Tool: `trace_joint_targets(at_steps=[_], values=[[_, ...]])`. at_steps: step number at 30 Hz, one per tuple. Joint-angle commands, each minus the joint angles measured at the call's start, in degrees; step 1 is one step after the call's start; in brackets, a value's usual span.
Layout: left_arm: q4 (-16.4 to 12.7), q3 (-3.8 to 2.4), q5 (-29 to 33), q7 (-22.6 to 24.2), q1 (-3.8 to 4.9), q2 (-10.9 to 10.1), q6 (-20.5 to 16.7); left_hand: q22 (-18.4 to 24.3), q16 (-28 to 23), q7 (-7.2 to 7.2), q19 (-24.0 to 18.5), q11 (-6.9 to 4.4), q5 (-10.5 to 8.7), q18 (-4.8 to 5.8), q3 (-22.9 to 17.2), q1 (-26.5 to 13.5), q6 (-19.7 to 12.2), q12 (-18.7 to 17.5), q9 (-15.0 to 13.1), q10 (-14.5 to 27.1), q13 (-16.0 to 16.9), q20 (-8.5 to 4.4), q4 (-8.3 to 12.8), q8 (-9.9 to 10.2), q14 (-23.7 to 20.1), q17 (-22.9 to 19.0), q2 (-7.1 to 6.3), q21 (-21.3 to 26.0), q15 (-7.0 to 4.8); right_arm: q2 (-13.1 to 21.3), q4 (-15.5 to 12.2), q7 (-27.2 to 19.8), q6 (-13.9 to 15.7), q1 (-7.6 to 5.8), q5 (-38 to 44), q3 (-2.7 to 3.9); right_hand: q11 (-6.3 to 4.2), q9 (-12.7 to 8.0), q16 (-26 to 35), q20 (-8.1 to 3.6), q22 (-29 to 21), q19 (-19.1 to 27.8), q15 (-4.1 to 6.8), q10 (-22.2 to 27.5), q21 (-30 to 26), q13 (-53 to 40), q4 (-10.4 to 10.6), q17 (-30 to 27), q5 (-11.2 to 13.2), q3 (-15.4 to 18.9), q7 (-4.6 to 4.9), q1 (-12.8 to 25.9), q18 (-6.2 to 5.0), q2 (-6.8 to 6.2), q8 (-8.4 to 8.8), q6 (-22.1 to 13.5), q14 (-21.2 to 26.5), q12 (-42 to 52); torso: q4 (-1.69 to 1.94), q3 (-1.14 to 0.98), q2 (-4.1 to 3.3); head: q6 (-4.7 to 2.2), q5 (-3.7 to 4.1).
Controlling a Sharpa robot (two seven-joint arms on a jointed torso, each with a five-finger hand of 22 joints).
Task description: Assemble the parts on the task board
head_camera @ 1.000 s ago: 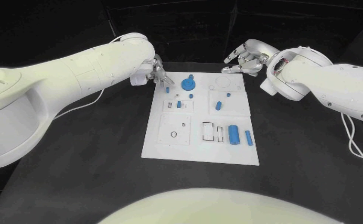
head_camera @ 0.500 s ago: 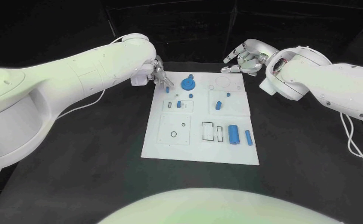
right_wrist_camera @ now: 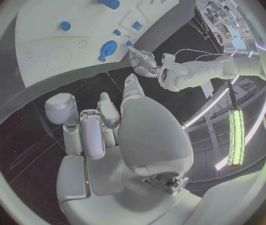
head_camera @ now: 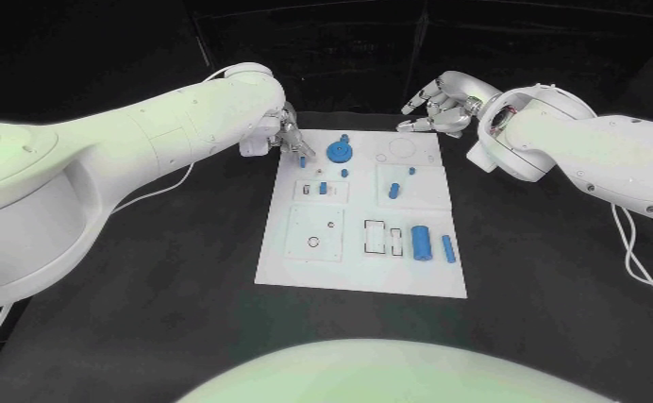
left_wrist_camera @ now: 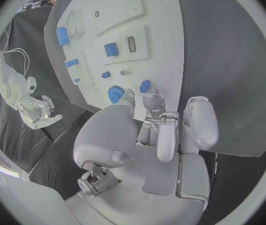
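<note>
Task board (head_camera: 357, 266) carries blue parts (head_camera: 422, 243); left hand (head_camera: 282, 131) fingers pinching nothing visible, right hand (head_camera: 441, 109) fingers spread, empty.

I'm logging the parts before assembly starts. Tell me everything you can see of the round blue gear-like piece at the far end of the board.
The round blue gear-like piece looks like matte plastic, a disc with a raised centre and a small tab on its far side. It lies flat on the white task board, near the far edge and left of the middle. The left hand hovers close beside it; contact cannot be told.
</note>
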State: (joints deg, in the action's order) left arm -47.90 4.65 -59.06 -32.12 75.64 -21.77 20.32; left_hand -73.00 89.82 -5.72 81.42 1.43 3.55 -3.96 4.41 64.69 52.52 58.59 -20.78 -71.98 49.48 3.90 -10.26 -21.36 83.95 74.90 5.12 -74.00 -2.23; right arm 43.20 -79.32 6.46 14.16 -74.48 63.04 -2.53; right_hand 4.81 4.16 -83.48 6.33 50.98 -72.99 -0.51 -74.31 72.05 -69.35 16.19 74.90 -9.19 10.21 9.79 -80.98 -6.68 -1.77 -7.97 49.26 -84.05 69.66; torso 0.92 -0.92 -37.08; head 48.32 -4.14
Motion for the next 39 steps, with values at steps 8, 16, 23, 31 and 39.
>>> trace_joint_targets(at_steps=[8,16,23,31,39], values=[[1.32,-0.03,-0.27,0.80,0.04,0.64,0.96,-0.08,0.18,0.04,0.44,-0.26,0.06,-0.53,-0.26,1.16,0.49,0.14,0.25,-0.13,-0.26,-0.14,0.76,-0.35,6.05,15.10,0.36,-0.20,-0.29,-0.08,-0.05,-0.15,0.25,-0.11,0.10,0.04,0.04,-0.05,0.24,-0.08,0.01,0.29,0.26,0.26,-0.23,-0.04,-0.04,4.41,-0.29,-0.11,0.12,-0.44,-0.39,0.20,-0.32,-0.45,-3.51,0.39,-0.01,0.00,-0.01,0.12,0.06],[1.82,-0.03,-0.17,0.75,-0.10,1.09,1.39,-0.16,0.18,0.08,0.46,-0.30,0.06,-0.51,-0.51,1.79,0.58,0.08,0.45,-0.11,-0.49,-0.19,1.28,-0.47,6.05,15.10,0.59,-0.22,-0.31,-0.12,-0.05,-0.19,0.25,-0.11,0.10,0.04,0.04,-0.05,0.31,-0.08,-0.13,0.35,0.26,0.33,-0.30,0.05,-0.04,4.29,-0.40,-0.04,0.12,-0.43,-0.42,0.22,-0.35,-0.43,-3.48,0.32,0.01,0.00,0.00,0.21,0.10],[2.41,-0.03,0.81,0.40,-0.13,1.50,2.04,-0.10,0.18,0.13,0.40,-0.35,0.08,-0.53,-1.13,2.89,0.78,0.01,0.72,-0.04,-0.77,-0.24,2.26,-0.71,6.05,15.10,0.88,-0.09,-0.36,-0.15,-0.10,-0.15,0.18,-0.11,0.10,0.04,0.04,-0.05,0.31,-0.08,-0.13,0.35,0.26,0.33,-0.30,0.05,-0.04,4.29,-0.40,-0.04,0.12,-0.43,-0.42,0.22,-0.35,-0.43,-3.48,0.32,0.03,0.01,-0.01,0.27,0.16],[2.61,-0.03,1.02,0.11,-0.14,1.85,2.66,-0.06,0.18,0.17,0.37,-0.38,0.07,-0.55,-1.26,3.09,1.01,0.03,0.76,-0.02,-0.80,-0.25,2.51,-0.89,6.05,15.10,0.88,-0.02,-0.37,-0.20,-0.12,-0.12,0.17,-0.11,0.10,0.05,0.04,-0.05,0.31,-0.08,-0.13,0.35,0.26,0.33,-0.30,0.05,-0.04,4.29,-0.40,-0.04,0.12,-0.43,-0.42,0.22,-0.35,-0.43,-3.48,0.32,0.01,0.01,-0.01,0.37,0.28],[2.78,-0.04,1.05,-0.19,-0.14,1.94,2.93,-0.09,0.18,0.36,0.34,-0.56,0.14,-0.56,-2.43,4.45,1.37,-0.02,0.98,0.07,-1.03,-0.36,3.81,-1.32,6.05,15.10,1.55,0.05,-0.51,-0.24,-0.10,-0.13,0.23,-0.12,0.10,0.05,0.04,-0.05,0.31,-0.08,-0.13,0.35,0.26,0.33,-0.30,0.05,-0.04,4.29,-0.40,-0.04,0.12,-0.43,-0.42,0.22,-0.35,-0.43,-3.48,0.32,0.08,0.01,-0.02,0.50,0.35]])
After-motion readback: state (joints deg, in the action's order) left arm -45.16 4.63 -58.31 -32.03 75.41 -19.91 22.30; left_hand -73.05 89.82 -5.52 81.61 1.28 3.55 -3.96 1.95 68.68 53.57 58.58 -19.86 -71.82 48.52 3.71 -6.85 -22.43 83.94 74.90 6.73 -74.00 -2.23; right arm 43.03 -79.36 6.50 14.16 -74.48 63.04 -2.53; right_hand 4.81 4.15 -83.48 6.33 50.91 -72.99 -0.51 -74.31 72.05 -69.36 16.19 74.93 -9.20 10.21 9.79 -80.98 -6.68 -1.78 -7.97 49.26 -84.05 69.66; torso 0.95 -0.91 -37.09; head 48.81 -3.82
